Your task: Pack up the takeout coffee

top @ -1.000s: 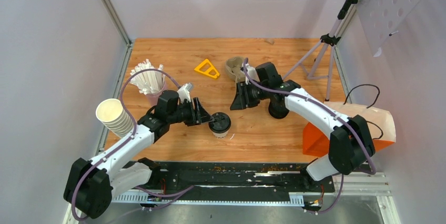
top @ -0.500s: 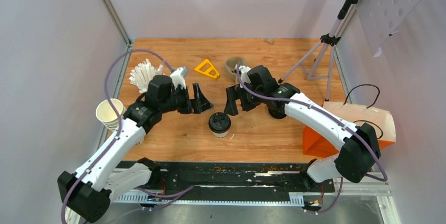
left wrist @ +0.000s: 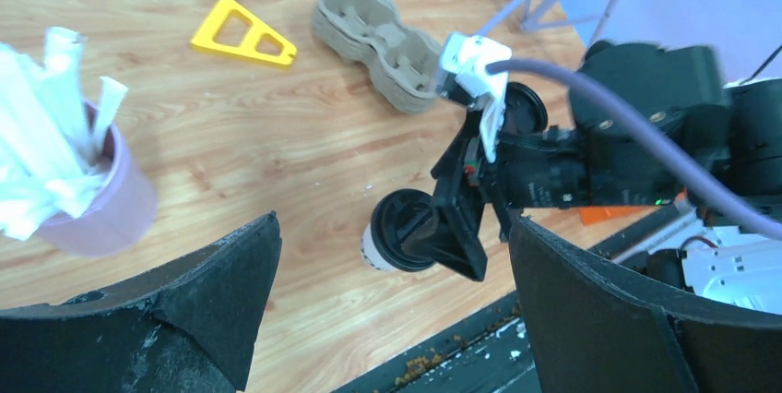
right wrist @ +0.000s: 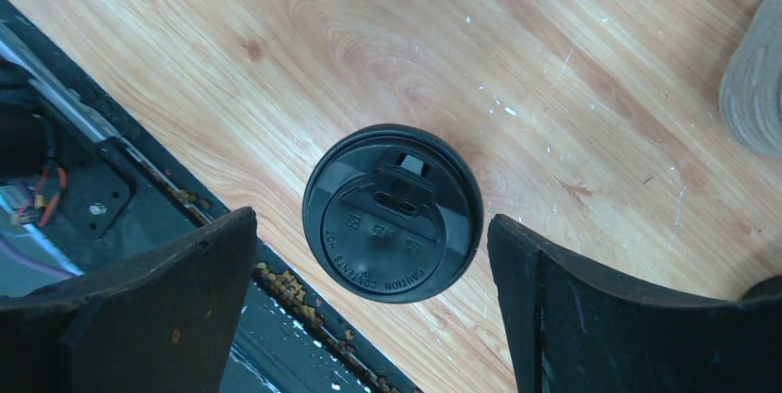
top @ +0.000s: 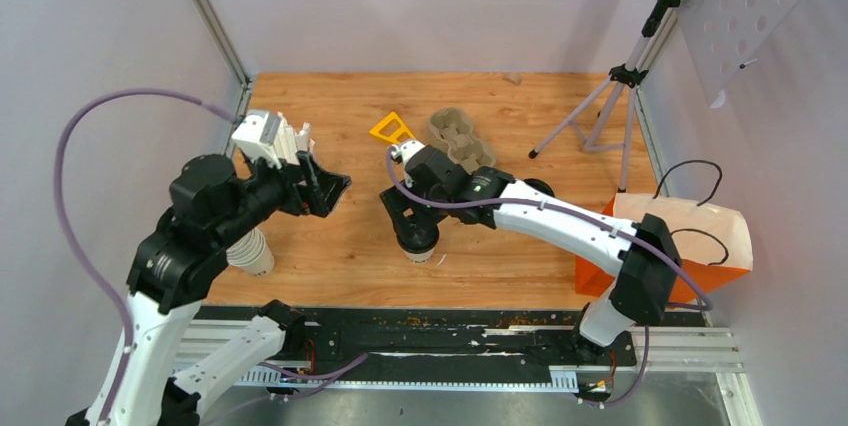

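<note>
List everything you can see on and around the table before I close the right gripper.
front coffee cup: one, white with black lid, near the front edge, middle.
second coffee cup: one, only its black lid shows, behind the right arm.
cup carrier: one, grey-brown, back centre.
triangle: one, yellow, left of the carrier.
stack of cups: one, cream, left edge, partly under the left arm.
cup of wrapped straws: one, lilac cup, white wrappers, back left.
tripod: one, grey, back right.
bag: one, orange and white, right edge.
table: one, wood.
left gripper: open, empty.
right gripper: open, above the front cup's lid.
</note>
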{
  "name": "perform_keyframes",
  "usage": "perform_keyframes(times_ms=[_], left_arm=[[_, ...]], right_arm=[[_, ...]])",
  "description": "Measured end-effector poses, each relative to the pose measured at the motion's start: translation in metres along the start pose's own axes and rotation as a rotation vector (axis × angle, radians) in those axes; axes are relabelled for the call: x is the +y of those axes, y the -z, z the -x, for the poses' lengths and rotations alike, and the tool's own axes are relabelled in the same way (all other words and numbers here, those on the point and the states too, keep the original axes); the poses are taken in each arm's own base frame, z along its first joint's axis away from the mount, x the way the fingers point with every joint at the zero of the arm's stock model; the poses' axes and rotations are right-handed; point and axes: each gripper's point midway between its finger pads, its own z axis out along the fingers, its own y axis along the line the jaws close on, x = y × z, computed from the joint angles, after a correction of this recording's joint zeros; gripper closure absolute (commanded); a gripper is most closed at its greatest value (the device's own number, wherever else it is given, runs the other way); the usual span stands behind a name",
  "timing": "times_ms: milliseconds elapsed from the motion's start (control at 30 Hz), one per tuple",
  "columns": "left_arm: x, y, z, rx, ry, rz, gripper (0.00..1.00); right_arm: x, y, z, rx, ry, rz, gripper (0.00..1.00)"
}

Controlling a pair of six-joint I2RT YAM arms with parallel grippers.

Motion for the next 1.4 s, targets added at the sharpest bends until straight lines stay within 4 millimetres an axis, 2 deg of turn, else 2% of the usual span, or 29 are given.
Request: perform_keyframes(times_ms=[167, 300, 800, 1200, 1400], left_arm=[[0.008, 0.032, 0.007, -0.089, -0.014, 0.045, 0.0], [0.013, 0.043, 0.01, -0.125, -0.025, 0.075, 0.0], [0.027, 0.035, -0.004, -0.081, -0.052, 0.127, 0.0], [0.033, 0.03, -0.015, -0.055, -0.053, 0.14, 0.0], [0.035, 0.03, -0.018, -0.051, -0.054, 0.146, 0.0]], right_arm=[[0.001, -0.014, -0.015, 0.067, 0.063, -0.081, 0.07], [-0.004, -0.018, -0.023, 0.102, 0.082, -0.113, 0.09], [-0.006, -0.028, -0.036, 0.15, 0.1, -0.115, 0.16], [-0.005, -0.03, -0.035, 0.142, 0.122, -0.106, 0.34], [-0.009, -0.029, -0.035, 0.135, 0.117, -0.104, 0.35]])
